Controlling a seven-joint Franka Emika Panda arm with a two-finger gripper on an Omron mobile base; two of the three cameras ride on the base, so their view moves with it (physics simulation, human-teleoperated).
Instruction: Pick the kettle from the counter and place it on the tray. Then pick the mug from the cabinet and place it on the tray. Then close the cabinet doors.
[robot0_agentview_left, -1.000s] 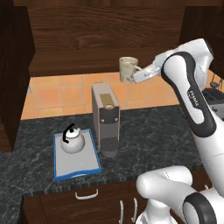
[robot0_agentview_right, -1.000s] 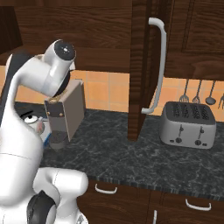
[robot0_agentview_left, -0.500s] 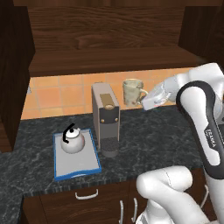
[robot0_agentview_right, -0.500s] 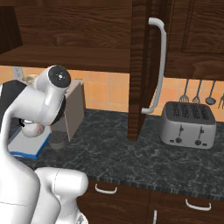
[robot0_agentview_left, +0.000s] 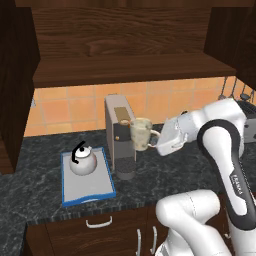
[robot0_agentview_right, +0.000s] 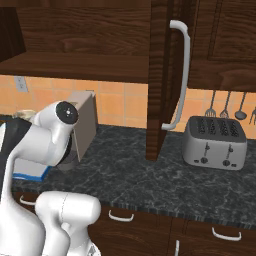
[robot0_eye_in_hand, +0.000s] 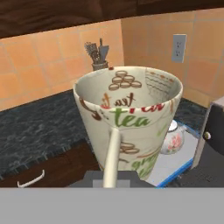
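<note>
My gripper is shut on the side handle of the cream mug and holds it upright in the air, just in front of the coffee machine and above the counter. In the hand view the mug is large and close, with my gripper clamped on its handle. The white kettle stands on the blue-rimmed tray, left of the mug. From the hand, the kettle peeks out behind the mug on the tray. The cabinet is open, with its doors swung out.
A tall grey coffee machine stands between the tray and the mug. The right cabinet door with its silver handle juts out over the counter. A toaster sits at the right. A utensil holder stands by the tiled wall.
The arm has brought the mug down from shelf height and slightly left, to the level of the coffee machine. The kettle and tray have not moved.
</note>
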